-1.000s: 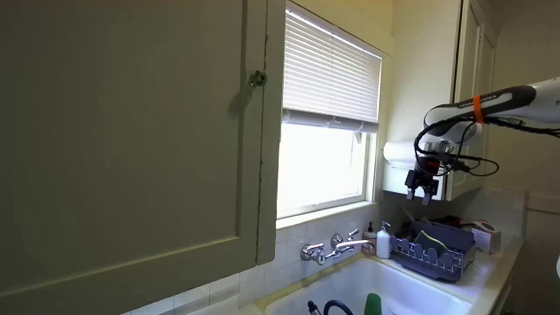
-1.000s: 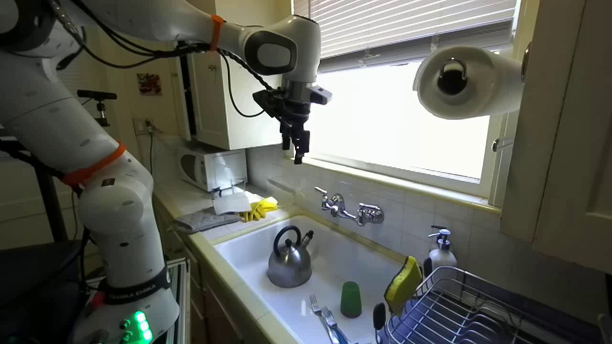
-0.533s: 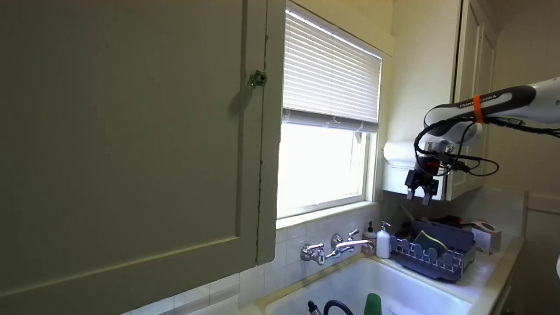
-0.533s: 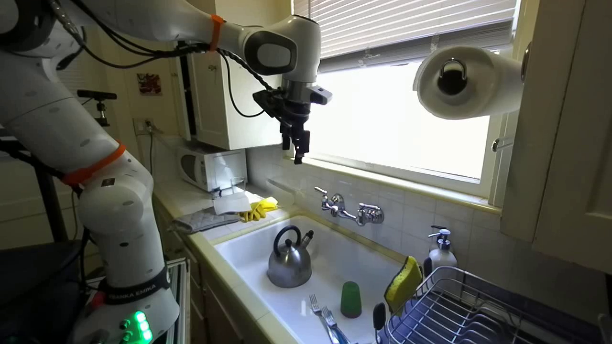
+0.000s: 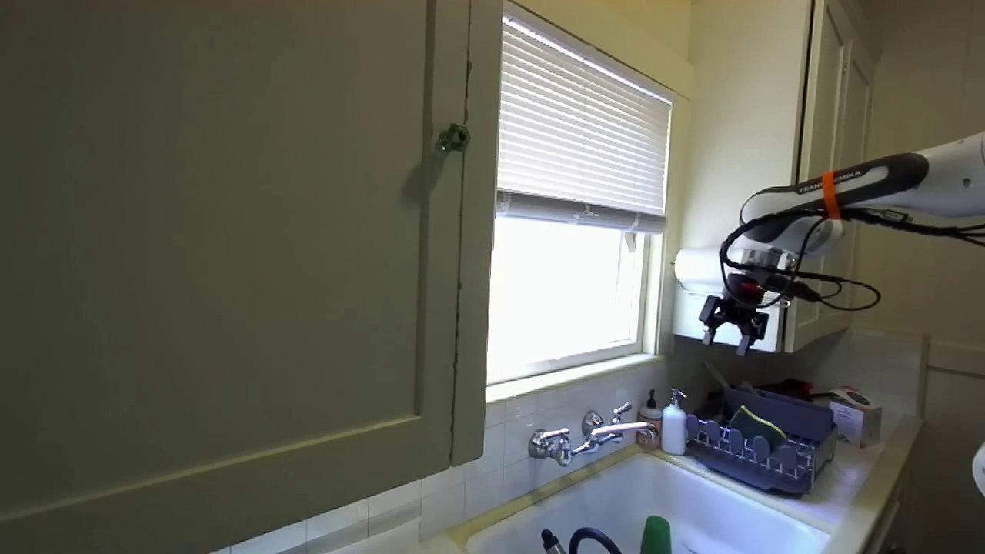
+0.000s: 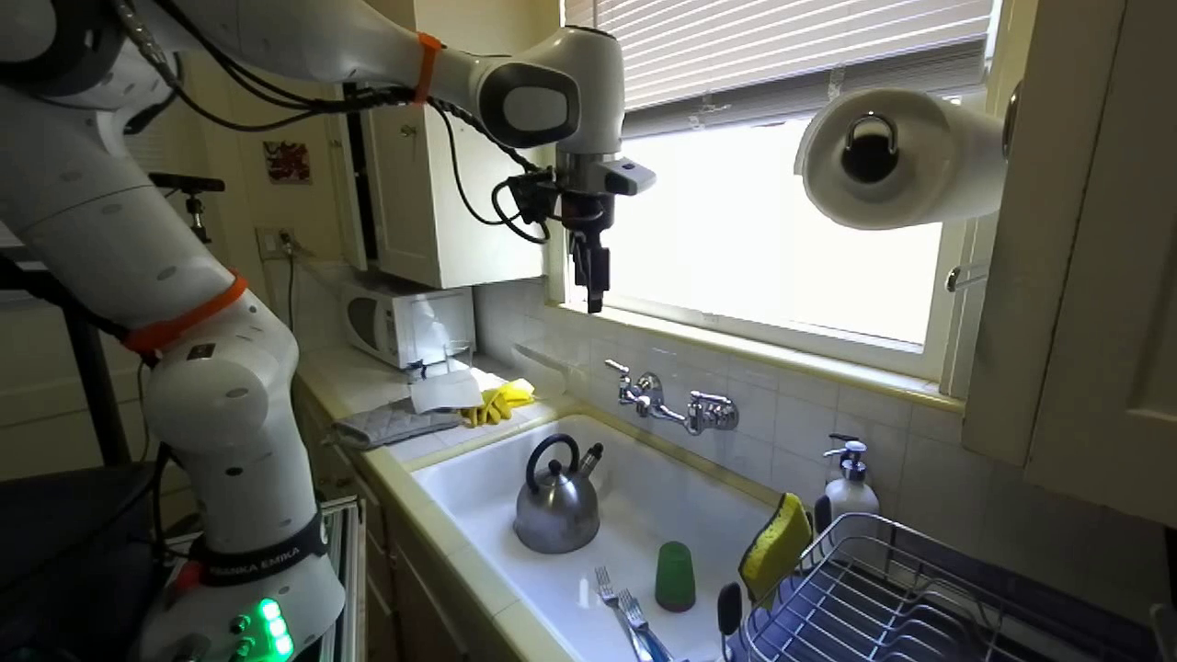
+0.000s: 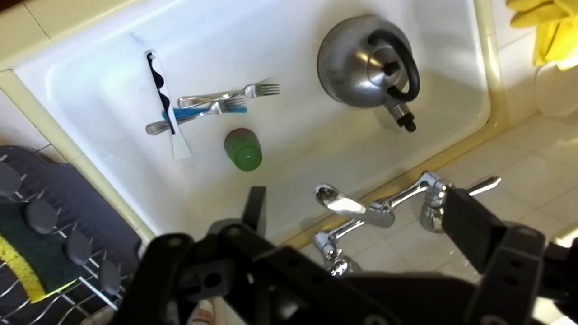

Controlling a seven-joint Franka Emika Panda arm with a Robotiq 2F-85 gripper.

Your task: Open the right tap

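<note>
The faucet (image 7: 380, 212) gleams in mirror-smooth chrome, and its right tap (image 6: 714, 410) shares that polish. The sink (image 7: 293, 149) is smooth and glossy, like enamel. The kettle (image 7: 350, 63) is satiny metal with a plastic-looking handle (image 7: 411, 70). The forks (image 7: 250, 91) are shiny metal. The cup (image 7: 244, 150) looks plastic. The sponge (image 6: 777, 550) is rough and porous, the towel roll (image 6: 929, 165) matt paper, the pincer (image 5: 726, 342) mostly matt

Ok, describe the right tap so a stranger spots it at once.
Find the window and the white sink below it; on the tiled wall between them is a chrome faucet. Its handle nearer the white pump bottle is the right tap; the twin handle sits nearer the kettle.
</note>
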